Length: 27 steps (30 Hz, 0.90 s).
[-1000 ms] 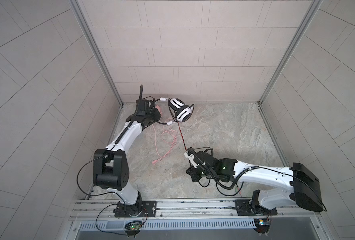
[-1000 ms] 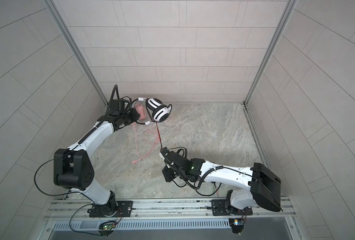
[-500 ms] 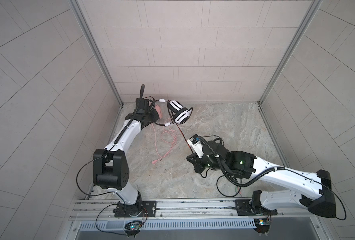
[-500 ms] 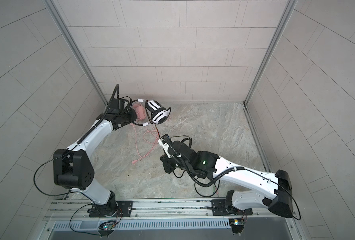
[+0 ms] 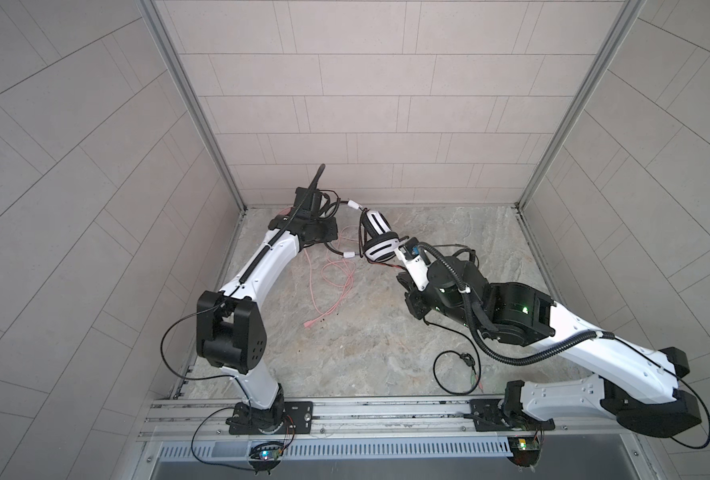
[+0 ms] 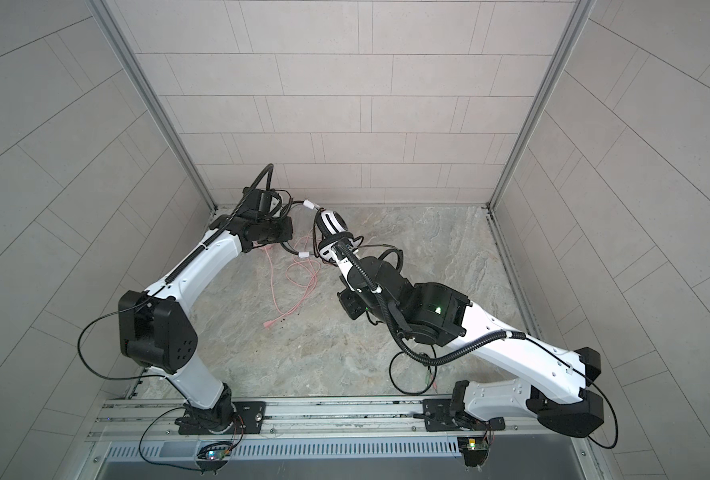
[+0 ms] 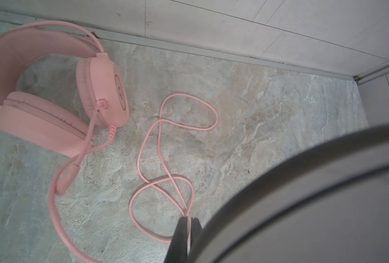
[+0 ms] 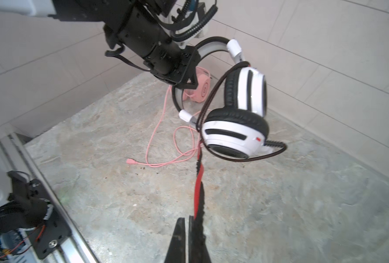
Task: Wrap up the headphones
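Note:
The white-and-black headphones point(image 5: 380, 235) point(image 6: 332, 232) point(image 8: 241, 118) hang in the air above the floor's back middle. My left gripper point(image 8: 184, 85) point(image 7: 188, 219) is shut on their thin black headband point(image 7: 302, 193). Their black and red cable point(image 8: 199, 182) loops round the lower earcup and runs taut down to my right gripper point(image 8: 188, 219) point(image 5: 403, 275), which is shut on it just below the earcups. The pink headphones point(image 7: 52, 102) point(image 8: 200, 88) rest on the floor by the back wall, under the left arm. Their pink cable point(image 5: 336, 278) point(image 6: 299, 282) point(image 7: 166, 148) trails loose.
A loop of black cable point(image 5: 449, 374) point(image 6: 403, 374) lies on the stone floor point(image 5: 345, 353) near the front rail point(image 5: 366, 415), under the right arm. Tiled walls enclose the floor on three sides. The pink cable's plug point(image 8: 129, 161) points towards the front left of the floor.
My right arm has risen and swung back towards the white-and-black headphones, so the cable between them is much shorter. The left arm has barely moved, still holding the headband.

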Available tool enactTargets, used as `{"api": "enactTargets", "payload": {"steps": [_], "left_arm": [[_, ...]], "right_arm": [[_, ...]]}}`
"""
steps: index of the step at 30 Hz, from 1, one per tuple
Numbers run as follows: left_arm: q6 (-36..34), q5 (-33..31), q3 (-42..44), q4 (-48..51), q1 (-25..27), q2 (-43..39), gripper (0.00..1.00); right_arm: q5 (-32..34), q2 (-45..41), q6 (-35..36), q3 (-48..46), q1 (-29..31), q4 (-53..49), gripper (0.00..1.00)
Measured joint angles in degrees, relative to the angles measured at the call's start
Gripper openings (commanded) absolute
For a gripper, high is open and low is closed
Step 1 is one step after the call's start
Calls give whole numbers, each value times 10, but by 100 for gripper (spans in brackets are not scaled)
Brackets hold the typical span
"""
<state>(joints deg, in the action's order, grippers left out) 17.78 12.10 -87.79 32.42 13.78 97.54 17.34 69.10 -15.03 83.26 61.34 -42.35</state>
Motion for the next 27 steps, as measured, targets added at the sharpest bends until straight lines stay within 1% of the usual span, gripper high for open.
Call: {"api": "enactTargets", "payload": {"steps": [4, 7, 11, 13, 20, 27], "left_arm": [[-28, 19, -11, 21, 19, 15, 0], [-48, 25, -22, 34, 37, 24, 0], [-74, 35, -34, 51, 72, 27, 0], [-82, 39, -45, 58, 87, 31, 0], [-104, 51, -64, 76, 139, 47, 0], [-107, 70, -68, 86, 158, 53, 0]], "right_arm": [[32, -1, 24, 17, -50, -36, 0], [38, -9, 36, 16, -98, -49, 0], [18, -25, 46, 10, -174, -56, 0], [9, -30, 50, 10, -193, -57, 0], [-13, -30, 66, 19, -217, -57, 0], [-28, -19, 75, 22, -239, -54, 0]]}}
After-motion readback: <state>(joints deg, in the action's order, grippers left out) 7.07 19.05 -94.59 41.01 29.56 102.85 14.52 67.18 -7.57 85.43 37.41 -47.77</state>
